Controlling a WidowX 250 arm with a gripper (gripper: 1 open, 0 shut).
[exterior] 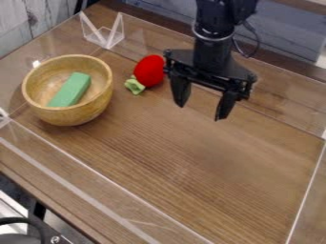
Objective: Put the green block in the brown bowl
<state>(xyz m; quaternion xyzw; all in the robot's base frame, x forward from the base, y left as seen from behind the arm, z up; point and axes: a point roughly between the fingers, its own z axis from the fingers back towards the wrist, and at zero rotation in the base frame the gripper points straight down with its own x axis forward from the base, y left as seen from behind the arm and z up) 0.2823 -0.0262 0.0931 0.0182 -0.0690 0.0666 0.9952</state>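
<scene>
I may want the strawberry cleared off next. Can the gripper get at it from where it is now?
Probably yes. The gripper hangs open and empty, pointing down, just right of the red strawberry. Nothing stands between them, and the brown bowl with the green block sits clear on the strawberry's far side.

Block (71, 90) in bowl (38, 111), strawberry (151, 70) right

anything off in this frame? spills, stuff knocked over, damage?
Nothing stands out. The green block lies inside the brown bowl, which sits upright. A red strawberry toy lies on its side on the wooden table beside the bowl. The gripper hangs open and empty over bare wood. No spills or damage visible.
</scene>
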